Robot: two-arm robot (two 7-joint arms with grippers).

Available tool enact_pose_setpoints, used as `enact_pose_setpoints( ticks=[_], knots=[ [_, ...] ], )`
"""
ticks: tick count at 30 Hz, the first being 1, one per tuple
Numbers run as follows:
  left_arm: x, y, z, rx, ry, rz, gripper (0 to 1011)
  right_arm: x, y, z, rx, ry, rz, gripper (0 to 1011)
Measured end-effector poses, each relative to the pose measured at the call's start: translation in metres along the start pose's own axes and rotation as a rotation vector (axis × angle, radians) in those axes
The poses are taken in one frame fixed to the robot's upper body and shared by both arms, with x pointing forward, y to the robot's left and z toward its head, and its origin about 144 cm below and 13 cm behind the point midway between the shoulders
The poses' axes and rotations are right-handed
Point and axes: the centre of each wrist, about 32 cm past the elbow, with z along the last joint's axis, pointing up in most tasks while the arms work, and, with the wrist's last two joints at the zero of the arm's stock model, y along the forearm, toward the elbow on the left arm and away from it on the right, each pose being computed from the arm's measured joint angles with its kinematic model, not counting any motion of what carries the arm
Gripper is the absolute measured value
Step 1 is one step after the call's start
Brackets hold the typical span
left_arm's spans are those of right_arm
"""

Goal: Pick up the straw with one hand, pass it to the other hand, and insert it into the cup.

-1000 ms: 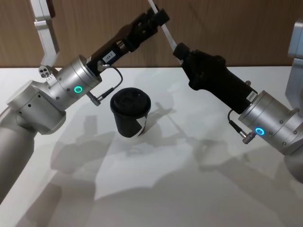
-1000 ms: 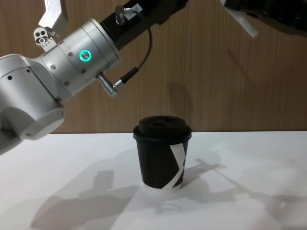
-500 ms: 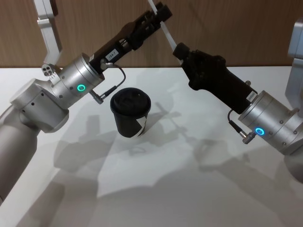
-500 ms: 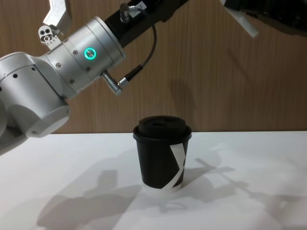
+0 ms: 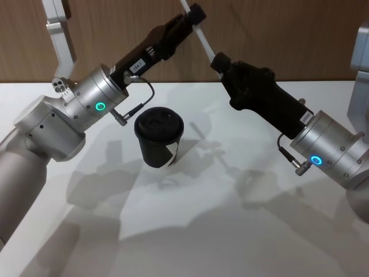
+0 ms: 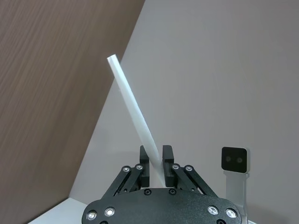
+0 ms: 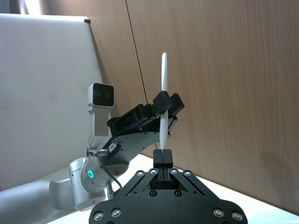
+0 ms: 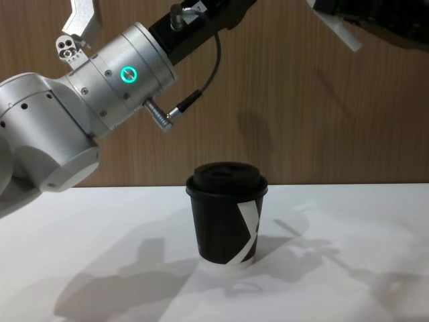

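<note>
- Wood panelling (image 5: 288, 34) at the back, white table (image 5: 190, 242) in front, and the action is all up in the air above it.
- Over on the left of the head view, the left gripper (image 5: 196, 12) stretches up to the top centre of the frame. The green ring (image 5: 100, 106) on its silver wrist glows at the middle left.
- Look at the left wrist view: its fingers (image 6: 145, 161) stand on either side of the straw (image 6: 131, 102), not yet closed tight on it. A gap still shows between them, and the white tube slants on past them.
- Centre of the frame, the cup (image 5: 158, 138) stands upright on the table with its lid on and the white stripe facing the chest camera. Both grippers hang well above it.
- The straw runs from the top centre down and to the right, high above the table and apart from the cup.
- On the right, the right gripper (image 5: 218, 60) reaches in from the lower right, pinching the straw's lower end tight. In the right wrist view the straw rises from its closed fingertips and passes through the left gripper farther up.
</note>
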Motion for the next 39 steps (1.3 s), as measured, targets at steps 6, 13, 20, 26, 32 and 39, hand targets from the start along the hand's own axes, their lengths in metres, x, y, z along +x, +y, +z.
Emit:
enact_pose_setpoints(
  ticks=[6, 13, 20, 26, 32, 39],
  knots=[
    [-0.0001, -0.0006, -0.0002, 0.002, 0.000, 0.001, 129, 0.0000, 0.0000, 0.0000, 0.000, 0.000, 0.000, 0],
    [-0.0005, -0.0018, -0.0005, 0.007, 0.001, 0.003, 93, 0.0000, 0.0000, 0.0000, 0.000, 0.000, 0.000, 0],
    [-0.0013, -0.0023, -0.0005, 0.013, 0.002, 0.005, 46, 0.0000, 0.0000, 0.0000, 0.000, 0.000, 0.000, 144],
    [-0.0025, -0.0023, -0.0002, 0.016, 0.000, 0.008, 19, 0.0000, 0.0000, 0.0000, 0.000, 0.000, 0.000, 346],
    [-0.0043, -0.0010, 0.0008, 0.017, -0.014, 0.022, 7, 0.0000, 0.0000, 0.0000, 0.000, 0.000, 0.000, 516],
    [-0.0078, 0.0024, 0.0038, 0.032, -0.059, 0.068, 7, 0.0000, 0.0000, 0.0000, 0.000, 0.000, 0.000, 734]
  ],
)
